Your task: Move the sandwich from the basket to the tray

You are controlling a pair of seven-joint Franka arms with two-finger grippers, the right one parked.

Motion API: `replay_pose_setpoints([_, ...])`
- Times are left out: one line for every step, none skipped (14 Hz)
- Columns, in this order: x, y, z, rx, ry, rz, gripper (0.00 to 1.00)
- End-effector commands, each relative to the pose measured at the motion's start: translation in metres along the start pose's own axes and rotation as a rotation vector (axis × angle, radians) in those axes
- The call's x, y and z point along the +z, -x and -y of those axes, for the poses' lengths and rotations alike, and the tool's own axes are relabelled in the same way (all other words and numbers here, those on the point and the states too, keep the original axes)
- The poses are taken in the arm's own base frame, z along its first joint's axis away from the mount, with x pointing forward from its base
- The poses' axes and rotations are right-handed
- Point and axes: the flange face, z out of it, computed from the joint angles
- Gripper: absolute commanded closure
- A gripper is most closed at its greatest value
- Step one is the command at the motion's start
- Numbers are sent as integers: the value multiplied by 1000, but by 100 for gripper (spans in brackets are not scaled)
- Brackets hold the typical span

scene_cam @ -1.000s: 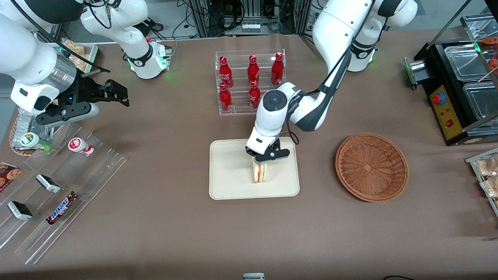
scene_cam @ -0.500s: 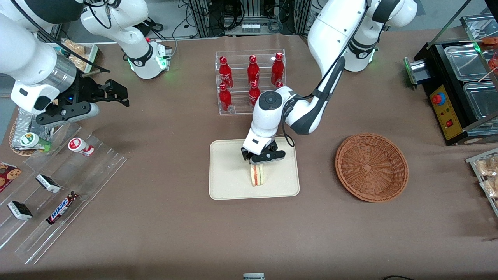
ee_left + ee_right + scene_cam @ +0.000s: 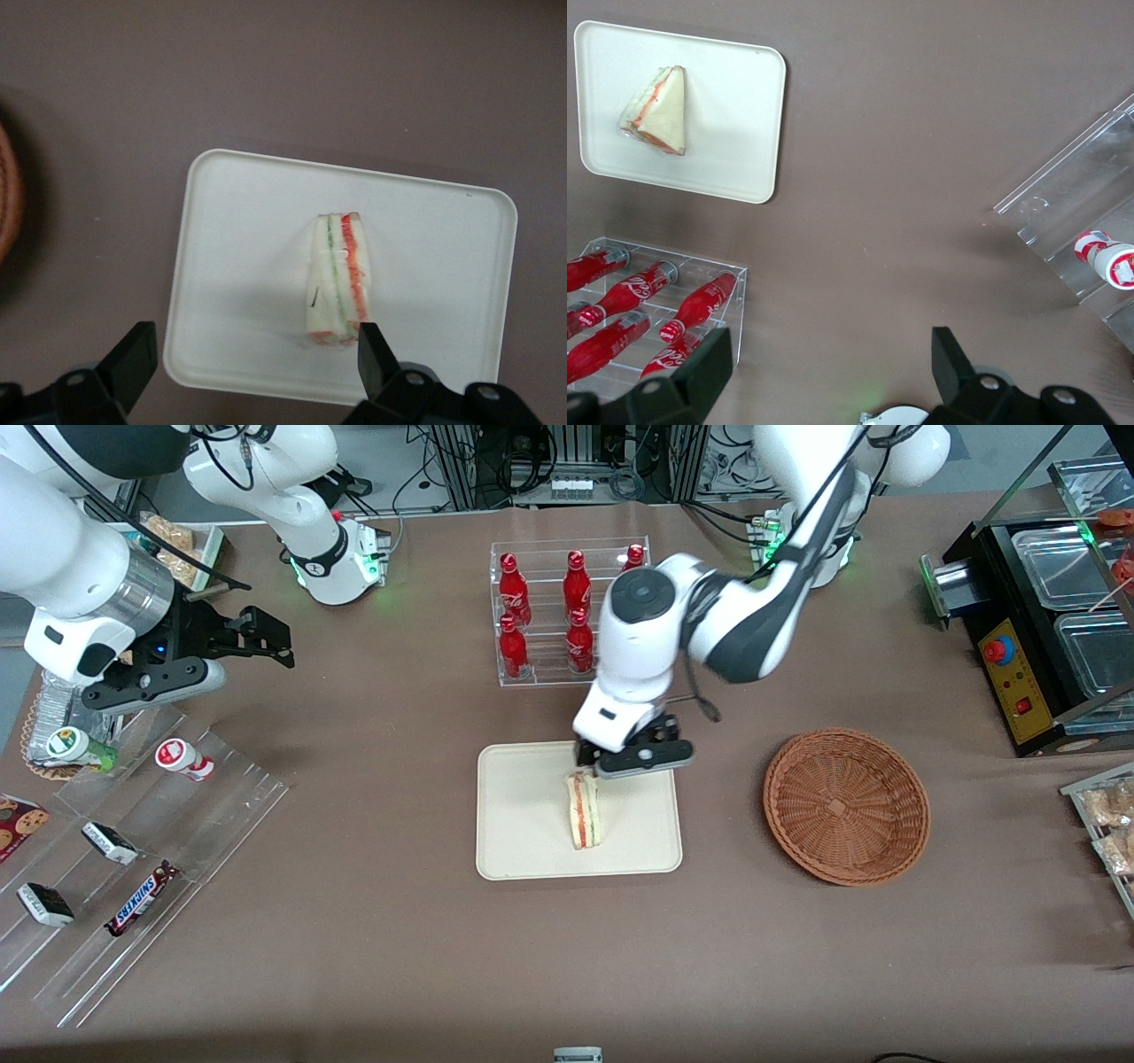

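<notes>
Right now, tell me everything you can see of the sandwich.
The sandwich is a small triangular wedge of pale bread with green and red-orange filling layers along its cut edge. It stands on edge on the cream tray, near the middle, touching nothing else. The woven basket lies apart, toward the working arm's end, with nothing visible in it. The gripper hangs open above the tray, clear of the sandwich.

The layered sandwich (image 3: pixel 585 821) stands on edge on the cream tray (image 3: pixel 523 841); the wicker basket (image 3: pixel 846 806) lies nearby.

end effector (image 3: pixel 631 760) covers tray (image 3: pixel 523 815) rim | basket (image 3: pixel 7 204) cut by wrist-view edge
</notes>
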Motion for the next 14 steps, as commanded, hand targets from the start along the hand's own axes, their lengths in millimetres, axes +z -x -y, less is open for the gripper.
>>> replay_pose_setpoints([-34, -26, 58, 3, -26, 77, 0])
replay_pose_setpoints([-43, -43, 89, 23, -35, 104, 0])
replay_pose_setpoints([-51, -53, 114, 62, -44, 132, 0])
replay_pose_setpoints([-57, -63, 141, 88, -59, 165, 0])
replay_pose_setpoints([-64, -74, 169, 91, -66, 185, 0])
replay_pose_setpoints([-72, -84, 198, 88, -72, 203, 0])
replay_pose_setpoints([-79, -92, 221, 92, -73, 217, 0])
replay_pose_setpoints([-89, -98, 246, 110, -69, 226, 0])
replay_pose_setpoints([-98, -104, 275, 136, -64, 241, 0])
replay_pose_setpoints([-109, -108, 300, 152, -56, 247, 0])
replay_pose_setpoints([-121, -110, 321, 158, -50, 250, 0])
replay_pose_setpoints([-133, -108, 336, 158, -45, 250, 0])
replay_pose_setpoints([-148, -104, 348, 158, -42, 246, 0])
replay_pose_setpoints([-160, -100, 352, 167, -43, 239, 0])
